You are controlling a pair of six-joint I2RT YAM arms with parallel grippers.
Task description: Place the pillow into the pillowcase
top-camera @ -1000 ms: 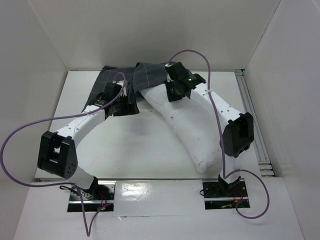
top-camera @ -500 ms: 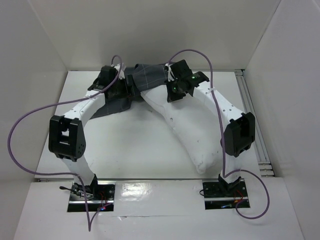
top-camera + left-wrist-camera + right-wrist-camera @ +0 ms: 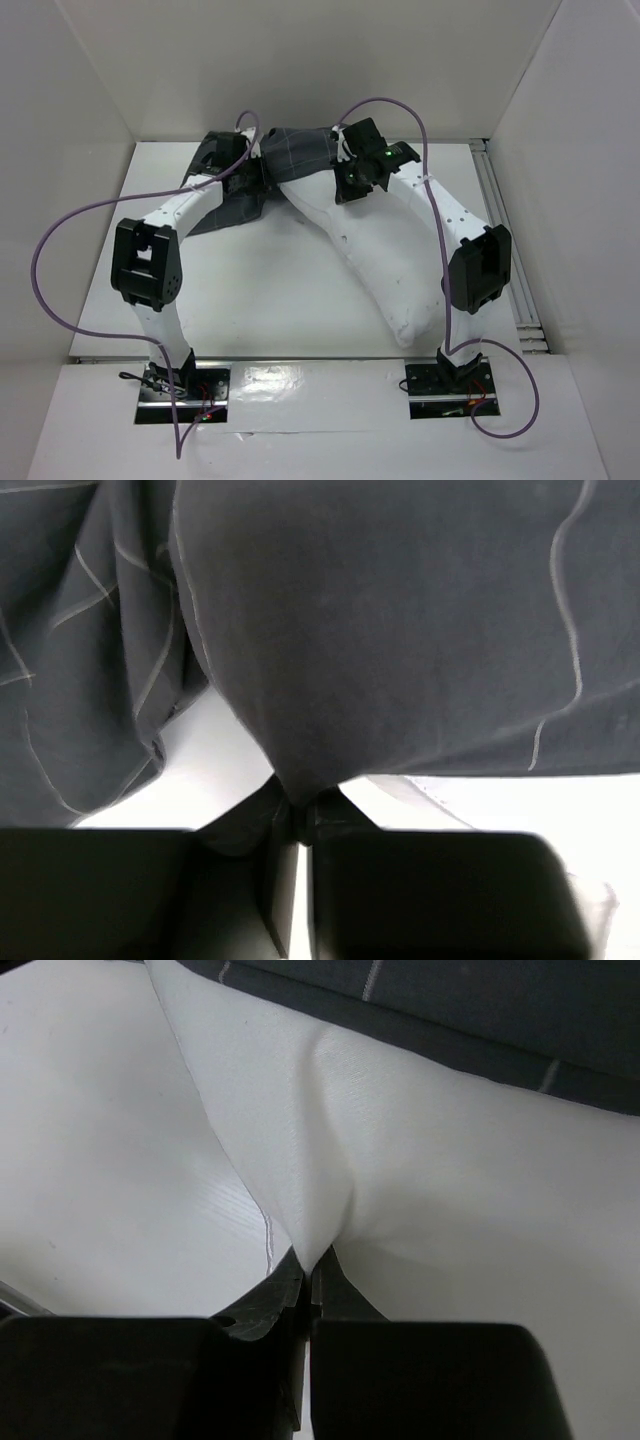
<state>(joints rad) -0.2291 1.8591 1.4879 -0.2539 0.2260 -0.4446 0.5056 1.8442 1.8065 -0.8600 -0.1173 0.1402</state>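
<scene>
Seen from above, the pillow [image 3: 375, 265] curves across the table [image 3: 260, 300] from 12 o'clock toward 5 o'clock, its far end under the pillowcase [image 3: 295, 150] bunched at 12 o'clock, though neither grip can be judged from there. The left wrist view shows the left gripper [image 3: 298, 815] nipped nearly closed on a fold of the pillowcase. The right wrist view shows the right gripper [image 3: 311, 1265] clamped tight on a pucker of the pillow.

One pillow [image 3: 370, 260], one pillowcase [image 3: 300, 150], one left gripper [image 3: 300, 815], one right gripper [image 3: 310, 1265] and two purple cables [image 3: 380, 99].
</scene>
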